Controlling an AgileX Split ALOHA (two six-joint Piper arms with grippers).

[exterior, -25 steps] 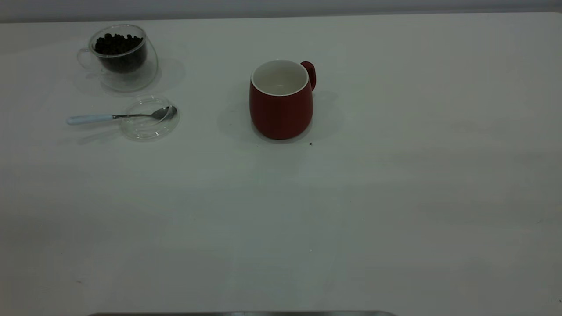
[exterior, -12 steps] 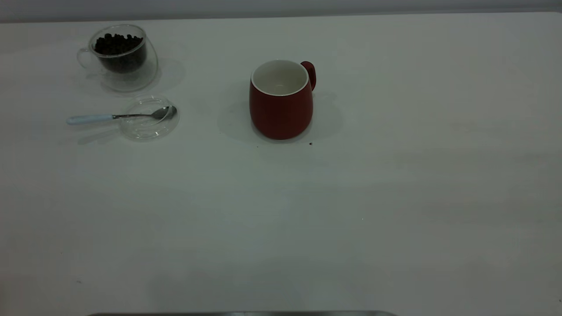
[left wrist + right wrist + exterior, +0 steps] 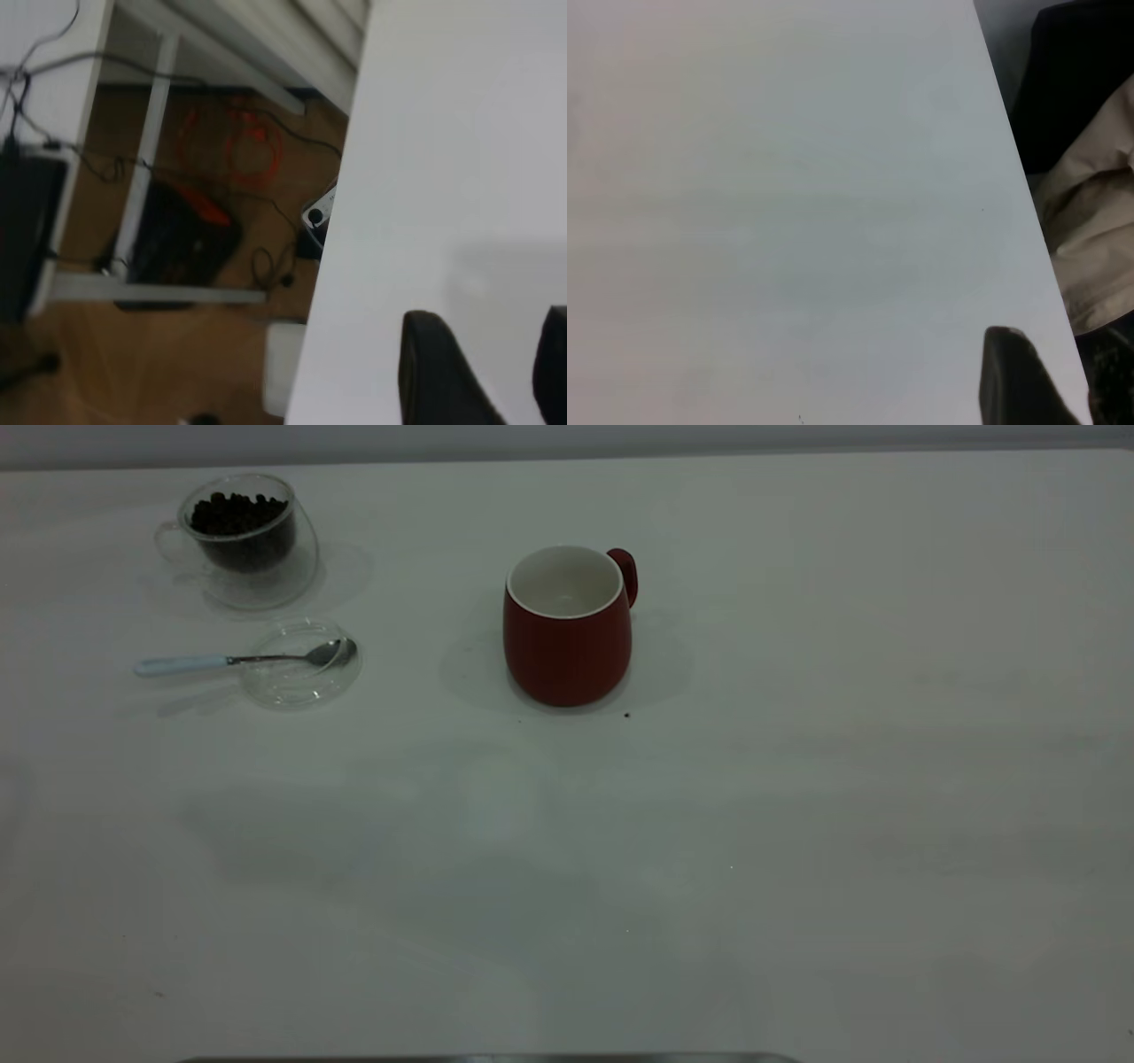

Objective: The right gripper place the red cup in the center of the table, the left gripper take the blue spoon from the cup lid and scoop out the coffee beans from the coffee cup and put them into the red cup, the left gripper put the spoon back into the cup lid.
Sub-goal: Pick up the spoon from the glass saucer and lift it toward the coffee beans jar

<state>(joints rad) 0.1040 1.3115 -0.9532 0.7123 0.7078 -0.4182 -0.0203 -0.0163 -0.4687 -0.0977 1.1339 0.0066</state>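
Showing no readable writing, red cup, coffee cup

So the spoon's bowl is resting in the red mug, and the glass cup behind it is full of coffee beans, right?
Not quite. In the exterior view the blue spoon's bowl rests in the clear glass cup lid, not in the red cup, which stands apart and looks empty. The rest holds: the glass coffee cup behind it holds coffee beans.

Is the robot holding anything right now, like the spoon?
No, nothing is held. The blue spoon lies on the cup lid. The left gripper is open over bare table.
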